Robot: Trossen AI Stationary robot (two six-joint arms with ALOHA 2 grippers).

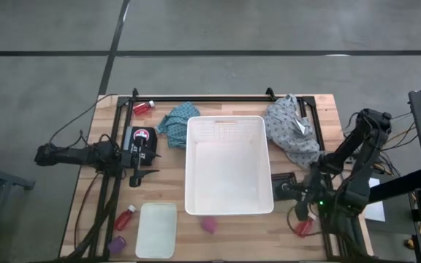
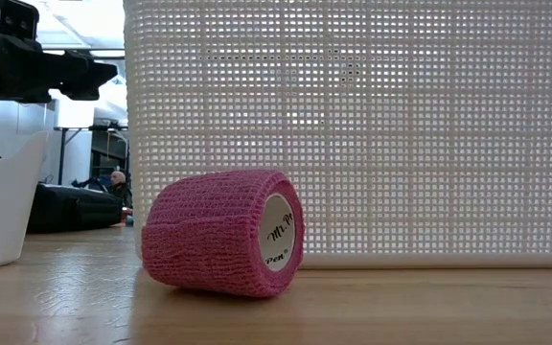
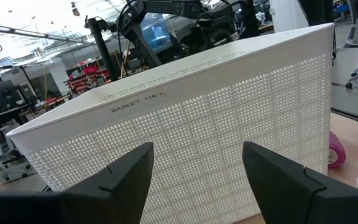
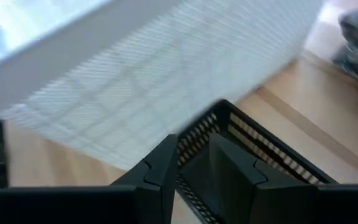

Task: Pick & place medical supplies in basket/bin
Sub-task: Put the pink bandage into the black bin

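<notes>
Wooden counter (image 1: 218,245) was strewn with supplies while the basket (image 1: 225,126) stood empty (nothing delivered yet, I judged). Bottles (image 1: 143,107), both cloths (image 1: 174,123) and the pink roll (image 1: 209,225) lay outside. Left hand (image 3: 197,177) hung open and empty; right hand (image 4: 194,165), nearly closed, gripped nothing over the black tray (image 4: 260,149).

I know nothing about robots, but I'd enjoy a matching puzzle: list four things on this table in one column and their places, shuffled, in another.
Things:
1. teal patterned bunched cloth
2. grey patterned bunched cloth
3. small pink bandage roll
4. shallow translucent-white rectangular tray

Places:
A. on the wood just outside the large white rectangular plastic basket's near wall
B. by the basket's far left corner
C. near edge, left of the pink roll
D. by the basket's far right corner

Pairs: 1-B, 2-D, 3-A, 4-C
</notes>
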